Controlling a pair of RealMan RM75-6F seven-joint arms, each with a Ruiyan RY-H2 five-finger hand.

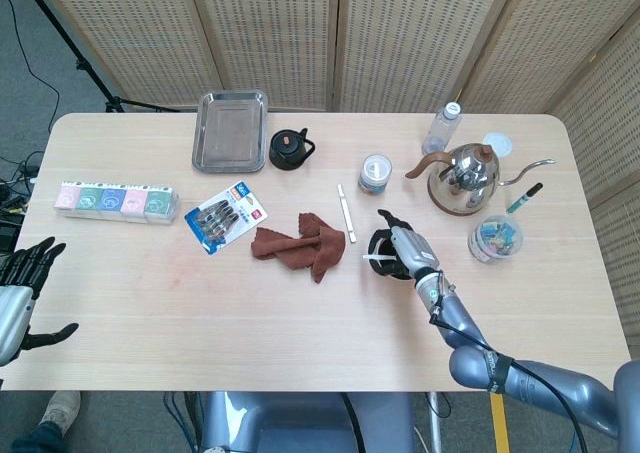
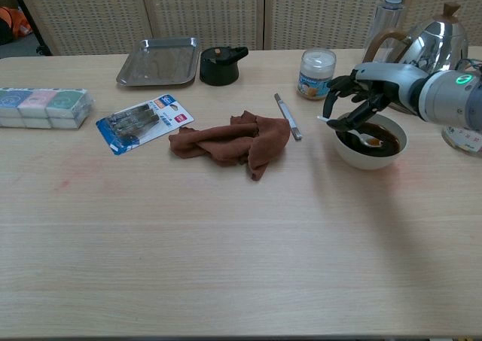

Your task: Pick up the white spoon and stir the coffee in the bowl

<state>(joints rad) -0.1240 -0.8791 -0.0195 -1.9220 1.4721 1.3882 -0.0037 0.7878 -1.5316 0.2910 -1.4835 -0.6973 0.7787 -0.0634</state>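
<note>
Spill risk: right hand (image 2: 360,94) pinches the white spoon (image 2: 354,132), tip dipped in coffee in the bowl (image 2: 360,157) directly beneath; loose stirring could tip it or slop coffee; left hand (image 1: 22,293) idles open, well apart.

No legible text or labels anywhere.

White bowl (image 2: 367,156), dark brown coffee (image 2: 380,139)

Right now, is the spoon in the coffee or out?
In: white spoon, held by the right hand, has its tip in the bowl.
</note>
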